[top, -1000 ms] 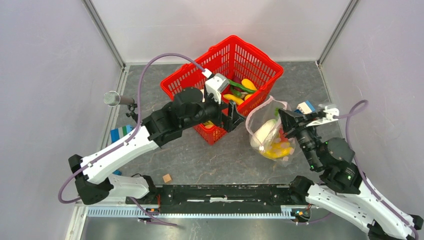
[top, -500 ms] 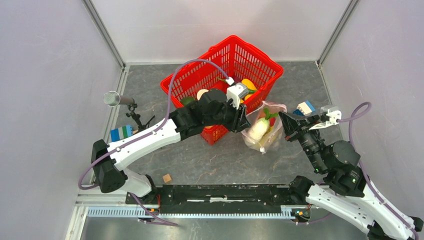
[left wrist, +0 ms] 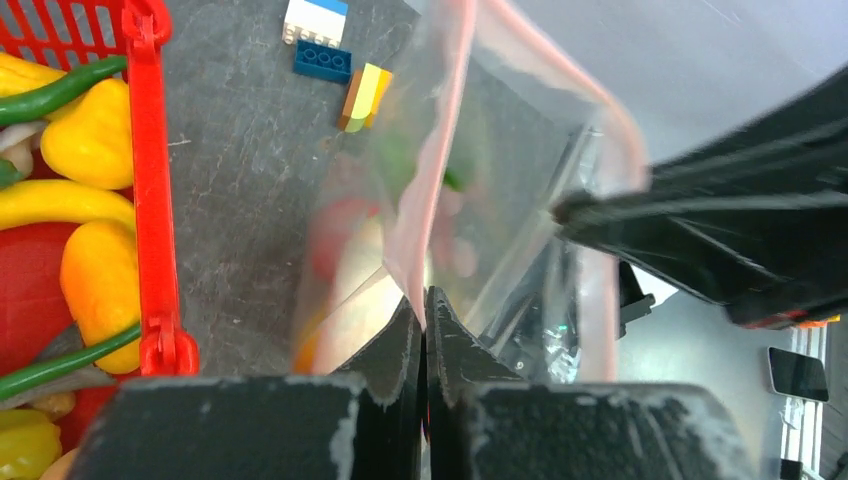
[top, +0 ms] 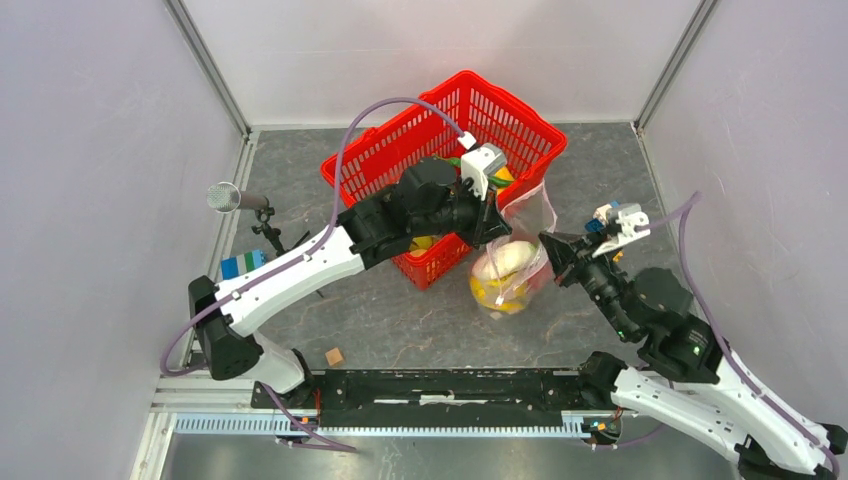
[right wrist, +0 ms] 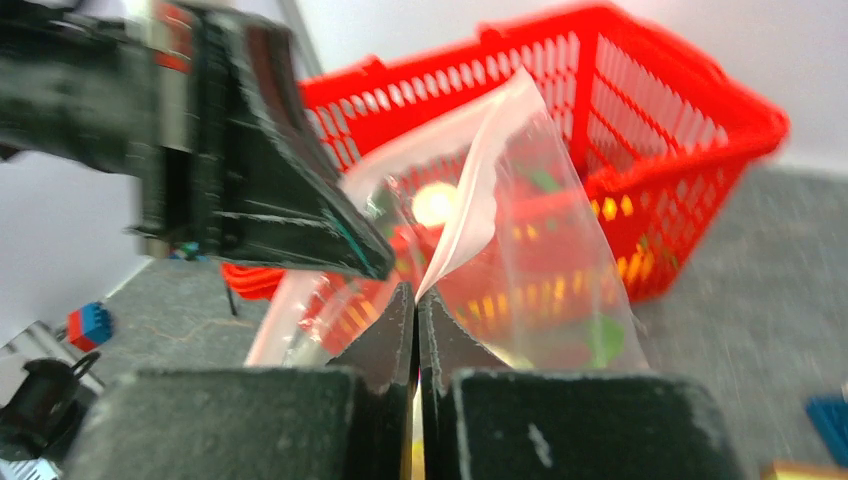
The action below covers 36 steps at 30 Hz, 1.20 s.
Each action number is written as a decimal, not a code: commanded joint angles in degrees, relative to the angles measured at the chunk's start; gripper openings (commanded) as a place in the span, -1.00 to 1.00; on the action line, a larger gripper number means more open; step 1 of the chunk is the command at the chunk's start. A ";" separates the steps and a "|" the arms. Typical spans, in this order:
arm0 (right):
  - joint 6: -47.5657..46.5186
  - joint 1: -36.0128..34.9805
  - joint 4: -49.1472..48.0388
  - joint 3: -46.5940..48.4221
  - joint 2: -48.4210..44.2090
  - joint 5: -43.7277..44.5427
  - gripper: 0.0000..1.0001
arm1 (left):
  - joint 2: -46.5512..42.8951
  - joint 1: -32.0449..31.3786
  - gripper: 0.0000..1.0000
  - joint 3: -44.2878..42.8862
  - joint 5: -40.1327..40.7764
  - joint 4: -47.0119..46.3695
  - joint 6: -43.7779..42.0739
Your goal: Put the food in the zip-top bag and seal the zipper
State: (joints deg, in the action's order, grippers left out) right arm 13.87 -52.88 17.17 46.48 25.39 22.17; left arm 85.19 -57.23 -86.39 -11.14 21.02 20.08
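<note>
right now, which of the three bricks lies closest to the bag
The yellow and orange brick: in the left wrist view it lies right beside the bag, while the dark blue brick and the white and blue brick lie farther off.

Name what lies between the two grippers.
The zip-top bag, holding food, stretched between left gripper and right gripper, both pinching its mouth; seen in the top view.

I see a clear, shiny plastic bag (top: 530, 212) holding glossy food (top: 506, 262); a red plastic basket (top: 515, 108) at its eleven o'clock; a matt tabletop (top: 400, 312).
</note>
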 commanded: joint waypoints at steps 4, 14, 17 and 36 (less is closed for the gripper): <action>8.84 -0.08 6.64 0.32 1.40 15.04 -0.98 | 1.39 0.10 -0.95 -3.79 -3.15 -2.13 0.93; 10.40 -0.09 -0.60 -4.70 -6.84 17.11 -1.00 | 4.21 3.29 -0.96 -5.22 -1.29 -0.08 1.36; 17.77 -0.07 19.93 4.20 2.12 29.65 -1.00 | 10.94 3.36 -0.96 -16.86 -10.38 10.49 0.46; 10.85 -0.04 6.94 -0.59 -4.01 25.17 -1.00 | 2.71 2.96 0.70 -6.60 -0.96 3.82 -3.63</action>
State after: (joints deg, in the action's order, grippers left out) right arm 25.17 -52.86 27.55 45.56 24.10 43.53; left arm 94.21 -54.70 -92.12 -13.72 27.09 19.18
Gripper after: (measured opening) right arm 0.009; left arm 0.701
